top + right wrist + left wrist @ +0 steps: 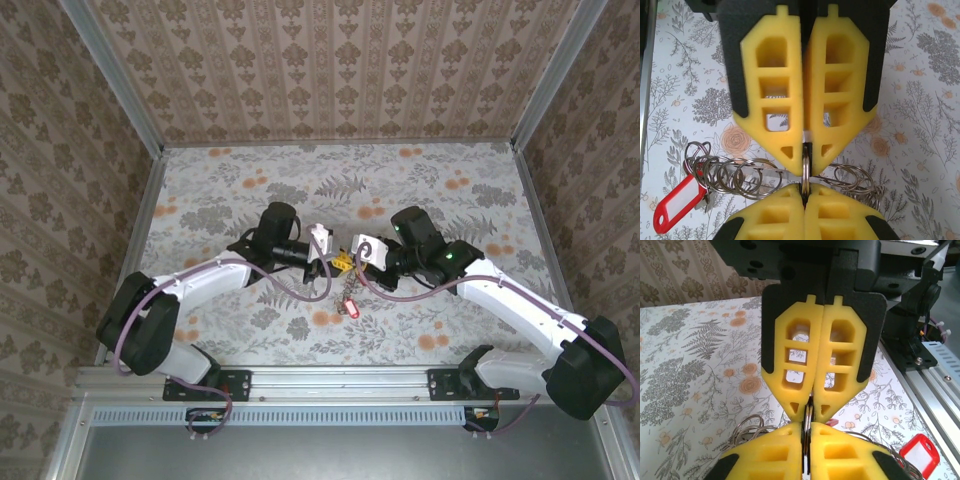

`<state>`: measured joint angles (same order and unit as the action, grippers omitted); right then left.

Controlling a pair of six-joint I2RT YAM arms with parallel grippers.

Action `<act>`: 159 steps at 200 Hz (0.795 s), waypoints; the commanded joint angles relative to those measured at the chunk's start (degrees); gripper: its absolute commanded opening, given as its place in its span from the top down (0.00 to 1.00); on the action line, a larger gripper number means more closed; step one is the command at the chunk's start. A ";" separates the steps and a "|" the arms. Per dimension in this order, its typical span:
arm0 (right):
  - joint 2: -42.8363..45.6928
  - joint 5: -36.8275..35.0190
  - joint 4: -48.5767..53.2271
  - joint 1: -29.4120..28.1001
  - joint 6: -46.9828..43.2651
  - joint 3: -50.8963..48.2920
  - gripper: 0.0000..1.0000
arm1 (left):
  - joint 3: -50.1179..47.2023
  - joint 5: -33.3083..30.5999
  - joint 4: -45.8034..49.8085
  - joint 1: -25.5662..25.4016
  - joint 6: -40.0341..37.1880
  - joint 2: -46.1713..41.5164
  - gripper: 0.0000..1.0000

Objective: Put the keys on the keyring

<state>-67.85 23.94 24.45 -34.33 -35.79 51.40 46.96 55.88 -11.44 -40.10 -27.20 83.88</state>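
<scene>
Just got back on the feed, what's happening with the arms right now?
The left tool and the right tool meet tip to tip over the middle of the table, each shut on the keyring, seen edge-on between them. A bunch of smaller rings sits beside the grip, and a red tag trails from them. Whether it is threaded onto the keyring yet is unclear.

A floral-print table (230, 200), a red-tagged bunch of rings over its middle.
</scene>
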 commanded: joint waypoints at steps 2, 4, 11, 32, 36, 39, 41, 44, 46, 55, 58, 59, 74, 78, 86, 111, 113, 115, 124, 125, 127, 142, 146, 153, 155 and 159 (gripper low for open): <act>0.66 2.49 -2.73 -0.21 0.45 2.09 1.00 | 2.39 0.49 2.95 -0.60 -2.21 0.67 1.00; 0.67 2.48 -2.67 -0.21 0.46 2.07 1.00 | 2.47 0.60 2.99 -0.53 -2.23 0.63 1.00; 0.71 2.31 -2.70 -0.21 0.54 1.95 1.00 | 2.60 0.85 3.09 -0.51 -2.26 0.55 1.00; 1.92 1.73 -4.66 0.09 1.65 -0.03 0.82 | 1.92 2.35 0.12 -0.23 -0.49 -0.14 1.00; 2.42 1.72 -5.51 0.21 2.04 -0.85 0.79 | 1.61 2.72 -1.03 -0.15 0.30 -0.27 1.00; 2.91 1.77 -6.18 0.42 2.37 -1.54 0.77 | 1.33 3.01 -1.71 -0.06 0.90 -0.38 1.00; 3.15 1.73 -6.50 0.58 2.65 -2.00 0.76 | 1.17 3.18 -2.39 0.00 1.18 -0.45 1.00; 3.63 1.66 -7.23 0.76 2.94 -2.53 0.75 | 0.94 3.51 -3.17 0.16 1.70 -0.53 1.00; 3.94 1.68 -7.66 0.86 3.19 -3.06 0.74 | 0.87 3.77 -3.59 0.25 2.06 -0.53 1.00; 5.23 1.24 -9.35 1.53 4.01 -4.69 0.71 | 0.60 4.67 -4.92 0.53 3.13 -0.49 1.00; 5.53 1.14 -9.73 1.72 4.13 -5.19 0.71 | 0.52 4.73 -5.42 0.56 3.53 -0.49 1.00; 5.67 1.04 -9.88 1.81 4.10 -5.36 0.71 | 0.47 4.79 -5.60 0.59 3.63 -0.48 1.00; 7.16 0.86 -9.51 2.57 3.90 -6.47 0.71 | -0.59 6.28 -8.74 1.14 5.23 -0.47 1.00; 7.45 1.13 -9.01 2.66 3.74 -6.40 0.71 | -0.91 6.47 -9.97 1.21 5.96 -0.48 1.00; 8.18 1.56 -8.23 2.69 3.44 -6.40 0.71 | -1.69 6.97 -12.80 1.54 7.59 -0.47 1.00; 9.56 3.46 -8.01 2.69 3.64 -6.80 0.76 | -3.14 8.53 -19.31 1.95 11.25 -0.08 1.00; 9.58 3.69 -8.08 2.69 3.74 -6.78 0.77 | -3.20 8.50 -19.67 1.95 11.41 0.00 1.00; 9.60 3.84 -8.27 2.64 3.85 -6.80 0.77 | -3.30 8.60 -20.02 1.95 11.70 0.09 1.00; 9.65 4.83 -8.84 2.69 4.26 -6.84 0.80 | -3.57 8.79 -21.93 2.04 12.67 0.37 1.00; 9.62 4.94 -8.96 2.69 4.25 -6.84 0.80 | -3.60 8.80 -22.12 2.04 12.77 0.39 1.00; 9.59 5.16 -9.08 2.69 4.37 -6.84 0.81 | -3.78 8.81 -22.52 2.04 13.00 0.47 1.00; 8.95 6.02 -10.32 2.69 5.01 -6.75 0.84 | -4.55 8.90 -26.53 2.04 15.07 0.95 1.00; 8.63 6.17 -10.70 2.69 5.21 -6.70 0.84 | -4.68 8.90 -27.66 2.04 15.69 1.11 1.00; 7.96 6.36 -10.89 2.69 5.32 -6.54 0.85 | -5.09 8.89 -29.76 2.04 16.76 1.35 1.00; 7.82 6.42 -10.86 2.69 5.34 -6.45 0.85 | -5.27 8.96 -30.32 2.04 17.16 1.39 1.00; 7.41 6.46 -10.93 2.66 5.33 -6.25 0.86 | -5.51 8.98 -31.84 2.04 17.84 1.61 1.00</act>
<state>-59.11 27.40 16.05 -31.77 -31.88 45.23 42.98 61.80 -30.65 -38.48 -15.62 84.44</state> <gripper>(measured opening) 0.163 0.055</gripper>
